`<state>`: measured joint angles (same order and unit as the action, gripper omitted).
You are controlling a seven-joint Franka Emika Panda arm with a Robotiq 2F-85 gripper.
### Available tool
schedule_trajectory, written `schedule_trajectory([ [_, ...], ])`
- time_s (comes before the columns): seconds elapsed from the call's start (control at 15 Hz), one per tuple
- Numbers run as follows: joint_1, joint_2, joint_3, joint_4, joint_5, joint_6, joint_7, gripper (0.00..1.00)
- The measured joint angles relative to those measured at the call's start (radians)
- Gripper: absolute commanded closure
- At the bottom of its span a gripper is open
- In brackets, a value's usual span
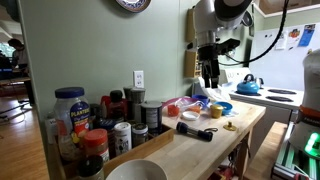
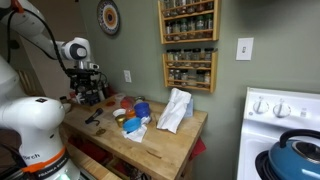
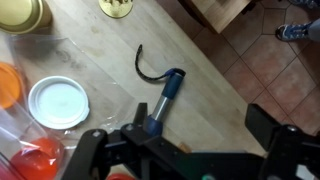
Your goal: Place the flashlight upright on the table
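Note:
The flashlight (image 1: 195, 131) lies on its side on the pale wooden table (image 1: 190, 150), near the middle of the table's width. In the wrist view the flashlight (image 3: 163, 102) is a dark bluish cylinder with a silver band, lying slanted, with a dark curled strap (image 3: 148, 65) at its far end. My gripper (image 3: 180, 150) is open and empty, with its fingers spread on either side. It hangs above the table, over the flashlight's near end. In both exterior views the gripper (image 1: 208, 72) (image 2: 88, 95) is well above the tabletop (image 2: 165, 140).
A white round lid (image 3: 58, 102) and orange items lie left of the flashlight. Jars and bottles (image 1: 95, 115) crowd one end of the table, and a white bowl (image 1: 135, 172) stands at the front. The table edge and tiled floor (image 3: 270, 70) are close. A blue kettle (image 1: 248, 85) sits on the stove.

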<state>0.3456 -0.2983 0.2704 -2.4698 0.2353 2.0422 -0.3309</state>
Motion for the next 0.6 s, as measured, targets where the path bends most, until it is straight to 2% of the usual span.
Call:
schedule_trajectory([
  [0.2,0.032,0.005,0.016,-0.061,0.022,0.079,0.001,0.00],
  [0.6,0.034,0.027,0.018,-0.066,0.021,0.108,0.016,0.00],
])
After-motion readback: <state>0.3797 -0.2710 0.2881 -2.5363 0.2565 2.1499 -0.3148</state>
